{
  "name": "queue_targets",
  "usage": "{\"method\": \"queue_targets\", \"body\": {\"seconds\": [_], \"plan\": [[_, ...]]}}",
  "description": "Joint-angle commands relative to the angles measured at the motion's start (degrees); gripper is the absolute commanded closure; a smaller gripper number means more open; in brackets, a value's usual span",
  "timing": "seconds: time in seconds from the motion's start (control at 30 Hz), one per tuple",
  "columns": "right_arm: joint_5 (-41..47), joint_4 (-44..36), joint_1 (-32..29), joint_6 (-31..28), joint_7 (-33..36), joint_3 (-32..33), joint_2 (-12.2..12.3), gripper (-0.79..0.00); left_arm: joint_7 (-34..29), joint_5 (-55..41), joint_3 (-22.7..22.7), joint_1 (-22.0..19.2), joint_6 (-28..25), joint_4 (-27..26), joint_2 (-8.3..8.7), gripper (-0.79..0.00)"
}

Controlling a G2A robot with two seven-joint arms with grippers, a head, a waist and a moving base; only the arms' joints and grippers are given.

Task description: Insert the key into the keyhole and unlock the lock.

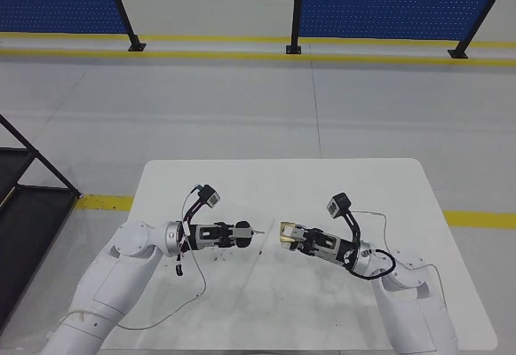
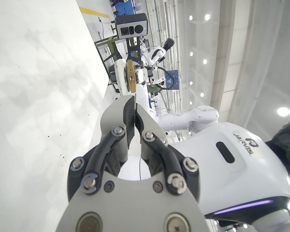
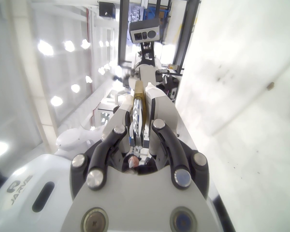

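My left gripper (image 1: 244, 233) is shut on a small silver key (image 1: 256, 232), whose blade points toward the other arm. In the left wrist view the black pads (image 2: 129, 112) press together on the key (image 2: 135, 97), seen edge-on. My right gripper (image 1: 293, 236) is shut on a brass padlock (image 1: 286, 232), holding it above the middle of the table. The lock's keyhole face (image 2: 130, 78) is turned toward the key. A short gap separates the key tip from the lock. In the right wrist view the lock (image 3: 137, 92) sits between the white fingers (image 3: 157, 102).
Both arms hover over a white table (image 1: 284, 186) with small dark specks on it. A black rack (image 1: 9, 204) stands off the table's left side. Blue barriers (image 1: 382, 18) and yellow floor lines lie beyond the far edge.
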Motion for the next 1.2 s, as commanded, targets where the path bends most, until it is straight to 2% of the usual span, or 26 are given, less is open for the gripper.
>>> {"method": "queue_targets", "body": {"seconds": [0.0,0.13,0.47,0.7,1.17], "plan": [[-0.99,-0.83,-0.21,0.28,-0.54,-0.46,0.2,0.0,0.0,0.0,0.0,0.0,0.0,0.0,0.0,0.0],[-3.4,-3.28,-0.85,0.9,-1.08,-1.33,0.66,0.0,0.0,0.0,0.0,0.0,0.0,0.0,0.0,0.0],[-2.83,-6.66,-2.63,1.42,-2.45,-1.9,1.65,0.0,0.0,0.0,0.0,0.0,0.0,0.0,0.0,0.0],[-2.47,-7.21,-2.98,0.68,-3.83,-2.43,2.23,0.0,2.55,0.83,0.47,0.95,0.69,-2.01,-0.04,0.0],[-2.32,-7.12,-2.84,0.9,-4.08,-2.93,2.42,0.0,2.67,0.88,1.27,1.35,0.9,-3.22,0.05,0.0]]}}
